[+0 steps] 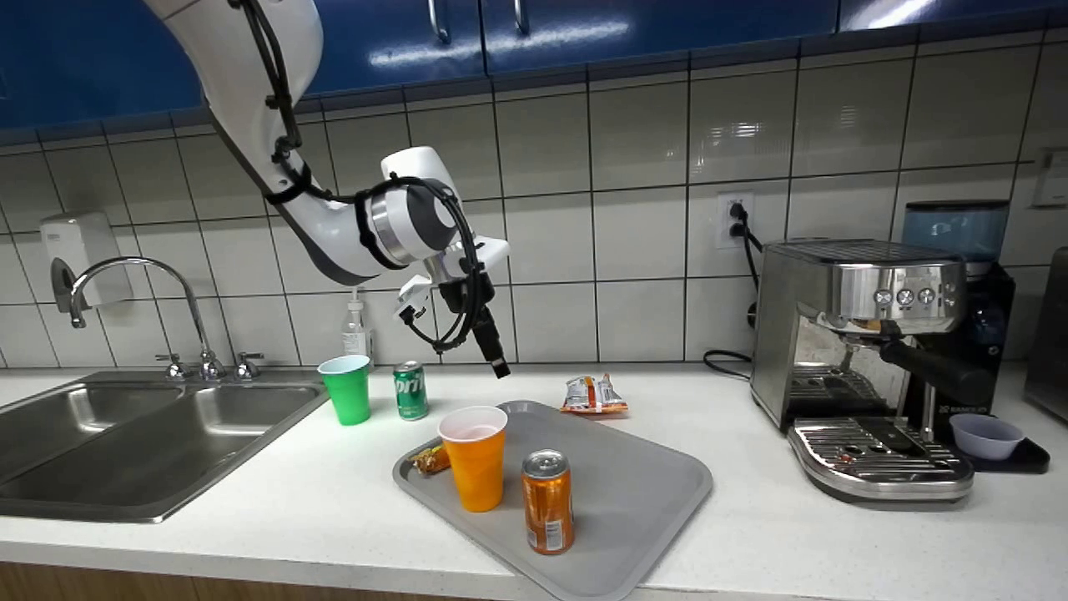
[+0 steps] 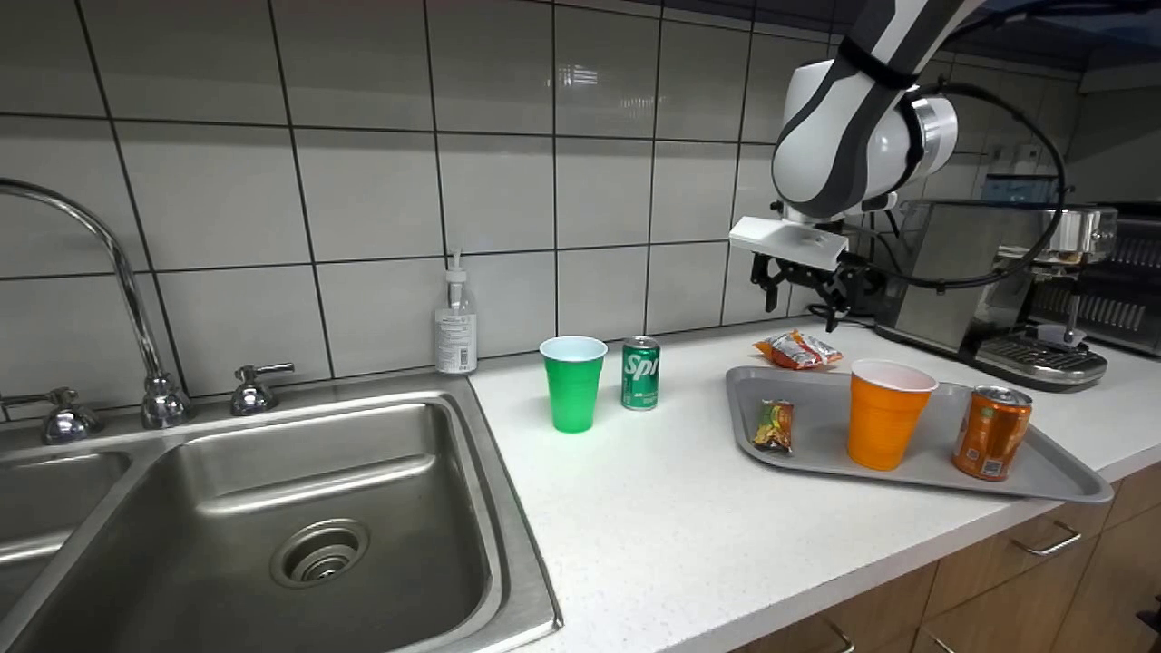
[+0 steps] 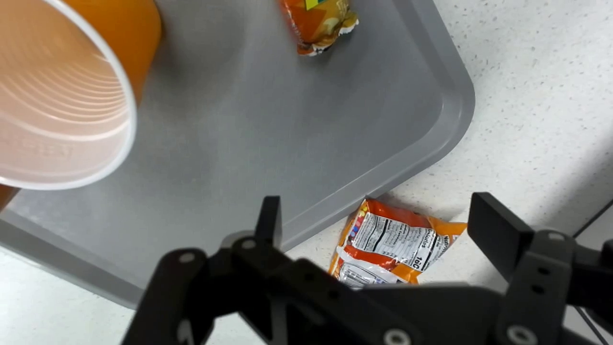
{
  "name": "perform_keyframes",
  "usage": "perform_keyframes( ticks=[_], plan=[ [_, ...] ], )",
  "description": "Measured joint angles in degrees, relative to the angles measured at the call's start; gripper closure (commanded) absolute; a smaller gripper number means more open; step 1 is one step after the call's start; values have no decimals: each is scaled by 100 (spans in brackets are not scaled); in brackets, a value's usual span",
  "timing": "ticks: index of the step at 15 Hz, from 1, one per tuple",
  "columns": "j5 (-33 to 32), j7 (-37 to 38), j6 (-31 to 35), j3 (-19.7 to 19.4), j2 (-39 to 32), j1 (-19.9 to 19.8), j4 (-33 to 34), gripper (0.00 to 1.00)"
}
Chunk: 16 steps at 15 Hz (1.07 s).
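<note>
My black gripper [image 3: 376,207] is open and empty in the wrist view, with its fingers wide apart. In an exterior view the gripper [image 2: 802,308] hangs above the counter. An orange and white snack bag [image 3: 395,237] lies on the counter between the fingers as seen from the wrist, below them and against the grey tray's edge. The bag also shows in both exterior views [image 1: 593,396] [image 2: 796,350]. The grey tray [image 3: 297,124] bears an orange cup [image 1: 477,467], an orange can [image 1: 548,509] and a small wrapped snack [image 2: 775,426]. Part of the bag is hidden by the gripper in the wrist view.
A green cup [image 1: 346,392] and a green Sprite can [image 1: 410,391] stand left of the tray. A soap bottle [image 2: 455,326] stands by the wall near the sink [image 2: 299,490]. A coffee machine [image 1: 859,351] stands at the right. Blue cabinets [image 1: 651,33] hang above.
</note>
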State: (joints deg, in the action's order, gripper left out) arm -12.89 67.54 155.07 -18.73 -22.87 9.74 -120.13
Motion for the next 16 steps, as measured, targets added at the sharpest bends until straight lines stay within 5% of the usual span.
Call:
perform_keyframes(
  ticks=[16],
  plan=[
    [10, -4, -3, 5, -60, -78, 52, 0]
  ],
)
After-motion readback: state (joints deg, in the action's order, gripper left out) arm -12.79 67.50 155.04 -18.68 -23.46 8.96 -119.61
